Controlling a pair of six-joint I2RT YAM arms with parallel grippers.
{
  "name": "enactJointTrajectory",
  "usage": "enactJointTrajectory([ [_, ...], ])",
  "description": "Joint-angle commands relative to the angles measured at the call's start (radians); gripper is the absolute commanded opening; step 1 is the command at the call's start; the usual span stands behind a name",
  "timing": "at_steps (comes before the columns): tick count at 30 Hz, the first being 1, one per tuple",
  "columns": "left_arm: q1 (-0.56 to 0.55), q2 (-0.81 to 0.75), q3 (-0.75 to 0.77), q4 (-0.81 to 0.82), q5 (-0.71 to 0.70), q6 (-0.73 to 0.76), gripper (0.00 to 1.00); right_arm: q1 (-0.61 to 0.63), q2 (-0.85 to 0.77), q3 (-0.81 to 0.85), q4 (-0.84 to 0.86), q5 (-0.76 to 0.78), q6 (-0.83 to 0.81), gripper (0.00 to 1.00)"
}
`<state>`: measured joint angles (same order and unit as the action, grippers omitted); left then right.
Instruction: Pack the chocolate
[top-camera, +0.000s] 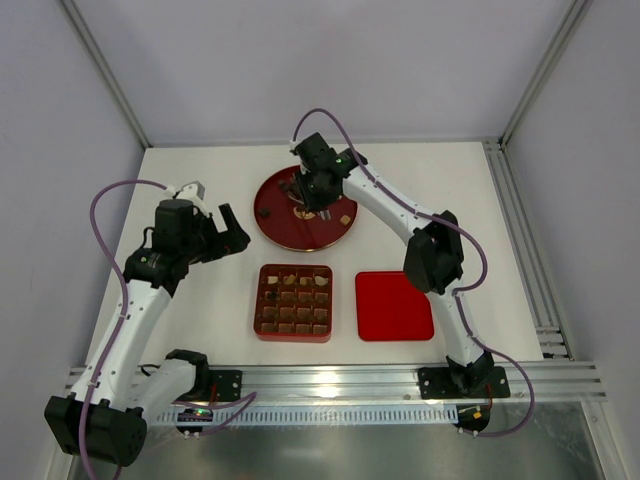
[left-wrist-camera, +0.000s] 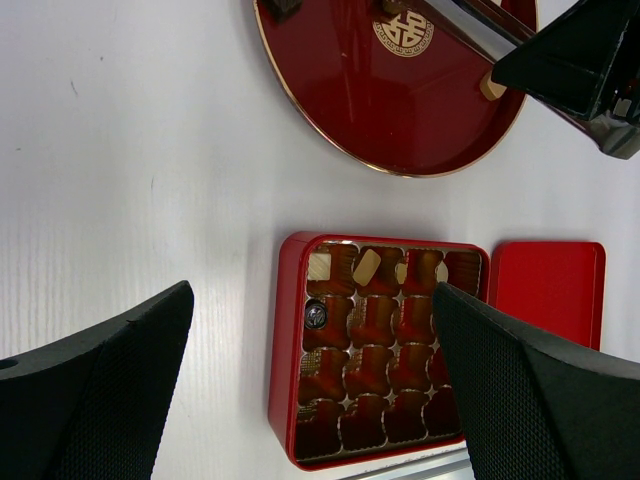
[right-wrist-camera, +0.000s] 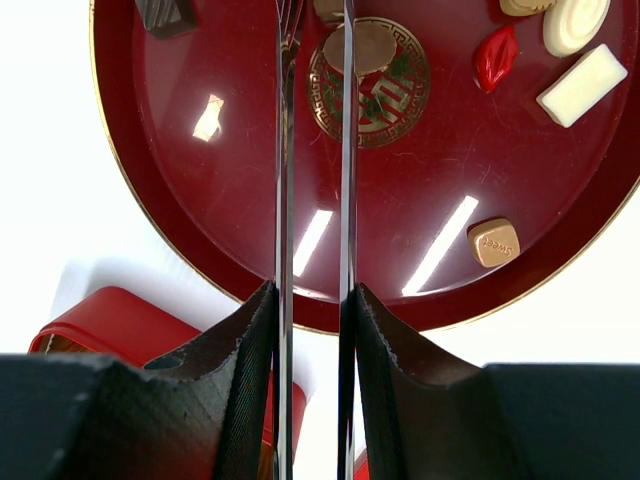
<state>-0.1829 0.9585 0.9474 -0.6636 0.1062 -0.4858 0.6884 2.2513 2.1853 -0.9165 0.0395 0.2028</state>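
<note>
a white table floors a pale-walled enclosure, with aluminium posts at the back corners and a slotted rail along the near edge. the round red plate sits toward the back middle.

the chocolate is in two places. loose pieces lie spread on the plate: dark, mid-brown, cream-white and one red. more sit in compartments of the red box, just nearer than the plate. the flat red lid lies nearer than the plate's right edge, beside the box, with a strip of table between them.

the right gripper hangs over the plate's middle. its fingers are pressed on thin metal tongs, whose two blades stand a narrow gap apart. the tips reach a mid-brown piece by the plate's gold emblem; whether they pinch it cannot be told. the left gripper hovers just left of the plate's rim, fingers spread wide.

open white surface runs left, right and behind the plate to the walls.
</note>
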Motion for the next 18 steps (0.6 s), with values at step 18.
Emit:
enactJointTrajectory([
  [18, 0.000, -0.007, -0.001, 0.013, 0.010, 0.013, 1.00, 0.007, -0.024, 0.090, -0.005, 0.036, -0.011, 0.24],
])
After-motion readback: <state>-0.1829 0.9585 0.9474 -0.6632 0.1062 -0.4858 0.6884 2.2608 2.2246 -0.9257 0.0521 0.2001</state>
